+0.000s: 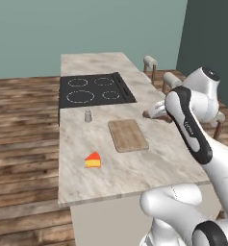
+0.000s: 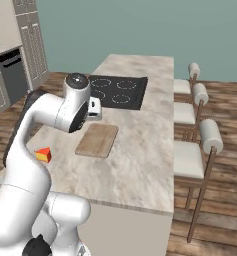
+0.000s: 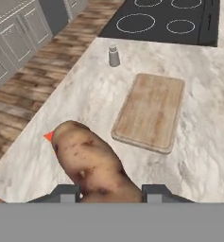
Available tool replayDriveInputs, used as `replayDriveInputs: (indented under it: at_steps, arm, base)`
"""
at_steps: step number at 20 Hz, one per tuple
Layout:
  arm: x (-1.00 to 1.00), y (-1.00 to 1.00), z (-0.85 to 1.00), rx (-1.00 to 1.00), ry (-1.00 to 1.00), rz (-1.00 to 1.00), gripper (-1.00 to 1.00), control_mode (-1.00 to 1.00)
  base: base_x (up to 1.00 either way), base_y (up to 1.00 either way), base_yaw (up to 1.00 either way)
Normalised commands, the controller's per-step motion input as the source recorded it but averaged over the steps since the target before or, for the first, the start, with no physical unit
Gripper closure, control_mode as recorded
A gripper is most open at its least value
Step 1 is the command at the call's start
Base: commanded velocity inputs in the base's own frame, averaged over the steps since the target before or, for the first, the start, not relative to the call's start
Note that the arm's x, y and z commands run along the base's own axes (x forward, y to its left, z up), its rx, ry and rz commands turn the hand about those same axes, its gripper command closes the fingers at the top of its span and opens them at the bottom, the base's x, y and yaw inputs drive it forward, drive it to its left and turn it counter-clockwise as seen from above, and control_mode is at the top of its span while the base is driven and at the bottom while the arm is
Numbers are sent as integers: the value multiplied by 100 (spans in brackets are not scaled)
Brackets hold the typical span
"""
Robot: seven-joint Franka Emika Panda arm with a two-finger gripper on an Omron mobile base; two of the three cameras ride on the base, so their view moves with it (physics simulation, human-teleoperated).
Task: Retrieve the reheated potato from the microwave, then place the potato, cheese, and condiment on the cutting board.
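1. The tool [image 3: 111,193] is clenched on the potato [image 3: 92,163] — in the hand view the brown, speckled lump sits between the two dark fingertips and sticks out forward past them.
2. The tool hangs above the marble tabletop [image 1: 134,168], over its right side beside the cutting board [image 1: 128,135]. In the left base view the potato's end [image 1: 148,114] just peeks out from behind the arm.
3. The cutting board lies bare on the tabletop, in front of the black cooktop [image 1: 94,90].
4. The shaker [image 1: 88,116] stands upright near the cooktop's front edge, apart from the board. The cheese [image 1: 93,160] sits on the tabletop toward the left edge, well apart from the board. Neither is on the board yet.
5. Step in hand, as I judge it: carry the potato over the board and set it down.
6. Risks:
   - The potato is rounded and gripped near one end — it may pivot or slip from the fingertips during the swing.
   - Released too high, it could roll off the flat board onto the tabletop.
   - Set in the middle, it may crowd the space the cheese and shaker need.
   - A low sweep toward the board's far corner could tip the shaker.
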Motion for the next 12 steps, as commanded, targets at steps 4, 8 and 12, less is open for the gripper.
replayDriveInputs:
  at_steps: [4, 8, 12]
  arm:
    - [61, 6, -19, -21, 0, 0, 100, -100]
    - [58, 2, -39, -18, -18, 2, 100, -100]
    - [50, 0, -43, -9, -28, 14, 100, -100]
  base:
    - [0, 0, 0]
    - [0, 0, 0]
    - [0, 0, 0]
